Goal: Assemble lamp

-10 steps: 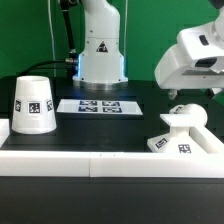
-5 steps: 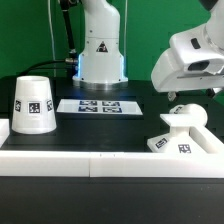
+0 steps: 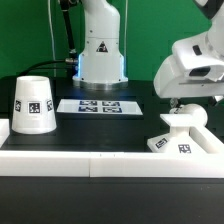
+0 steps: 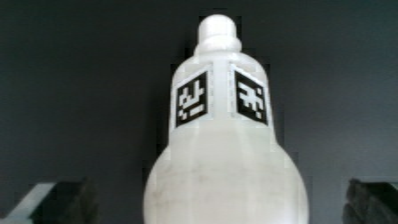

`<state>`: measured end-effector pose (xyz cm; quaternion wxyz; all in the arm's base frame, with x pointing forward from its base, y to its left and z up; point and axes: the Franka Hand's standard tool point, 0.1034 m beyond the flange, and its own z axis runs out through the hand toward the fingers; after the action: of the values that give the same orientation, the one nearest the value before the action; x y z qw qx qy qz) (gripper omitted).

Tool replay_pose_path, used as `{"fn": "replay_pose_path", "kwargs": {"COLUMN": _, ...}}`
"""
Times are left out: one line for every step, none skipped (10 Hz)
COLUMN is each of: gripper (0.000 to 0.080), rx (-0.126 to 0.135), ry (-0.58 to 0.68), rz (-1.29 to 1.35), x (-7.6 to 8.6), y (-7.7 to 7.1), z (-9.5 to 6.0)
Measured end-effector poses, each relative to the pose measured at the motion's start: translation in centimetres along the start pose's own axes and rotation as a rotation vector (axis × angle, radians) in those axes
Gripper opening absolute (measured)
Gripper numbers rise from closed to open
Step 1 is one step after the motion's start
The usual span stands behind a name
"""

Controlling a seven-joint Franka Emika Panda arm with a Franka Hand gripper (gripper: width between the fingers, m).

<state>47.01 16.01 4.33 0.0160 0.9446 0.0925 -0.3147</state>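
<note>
The lamp's bulb (image 4: 222, 140) fills the wrist view: its round head is close to the camera, and its tagged stem runs away over the dark table. My gripper (image 4: 217, 205) is open. Its dark fingers (image 4: 50, 203) stand on either side of the bulb's head, apart from it. In the exterior view the gripper (image 3: 183, 104) hangs just above the bulb's round head (image 3: 187, 117) at the right. There the head lies on the table behind the angular tagged base (image 3: 176, 146). The tapered shade (image 3: 32, 104) stands at the left.
The marker board (image 3: 100, 105) lies mid-table in front of the white robot pedestal (image 3: 101, 55). A long white wall (image 3: 100, 163) runs along the front of the table, with the base close behind it at the right.
The gripper shifted slightly sideways, then came down closer to the bulb's head. The shade, base and bulb have not moved.
</note>
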Motion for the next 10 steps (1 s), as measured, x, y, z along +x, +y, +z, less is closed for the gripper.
{"fn": "replay_pose_path", "kwargs": {"gripper": 0.0698, "rx": -0.001, "ry": 0.002, "rz": 0.007, "x": 0.1, "y": -0.2, "z": 0.6}}
{"fn": "replay_pose_path", "kwargs": {"gripper": 0.0698, "rx": -0.002, "ry": 0.008, "rz": 0.01, "x": 0.4, "y": -0.5, "z": 1.4}}
{"fn": "replay_pose_path", "kwargs": {"gripper": 0.0698, "rx": -0.002, "ry": 0.013, "rz": 0.009, "x": 0.6, "y": -0.8, "z": 1.8}}
{"fn": "replay_pose_path", "kwargs": {"gripper": 0.0698, "rx": -0.003, "ry": 0.011, "rz": 0.006, "x": 0.6, "y": -0.9, "z": 2.1}}
{"fn": "replay_pose_path", "kwargs": {"gripper": 0.0698, "rx": -0.002, "ry": 0.011, "rz": 0.007, "x": 0.8, "y": -0.9, "z": 2.1}}
{"fn": "replay_pose_path", "kwargs": {"gripper": 0.0698, "rx": -0.002, "ry": 0.012, "rz": 0.007, "x": 1.0, "y": -0.9, "z": 2.1}}
{"fn": "replay_pose_path", "kwargs": {"gripper": 0.0602, "rx": 0.0, "ry": 0.014, "rz": 0.008, "x": 1.0, "y": -0.8, "z": 2.0}}
{"fn": "replay_pose_path", "kwargs": {"gripper": 0.0576, "rx": 0.002, "ry": 0.016, "rz": 0.008, "x": 1.1, "y": -0.5, "z": 1.8}}
{"fn": "replay_pose_path", "kwargs": {"gripper": 0.0576, "rx": 0.005, "ry": 0.019, "rz": 0.009, "x": 1.2, "y": -0.3, "z": 1.7}}
{"fn": "replay_pose_path", "kwargs": {"gripper": 0.0576, "rx": 0.008, "ry": 0.022, "rz": 0.013, "x": 1.3, "y": 0.0, "z": 1.5}}
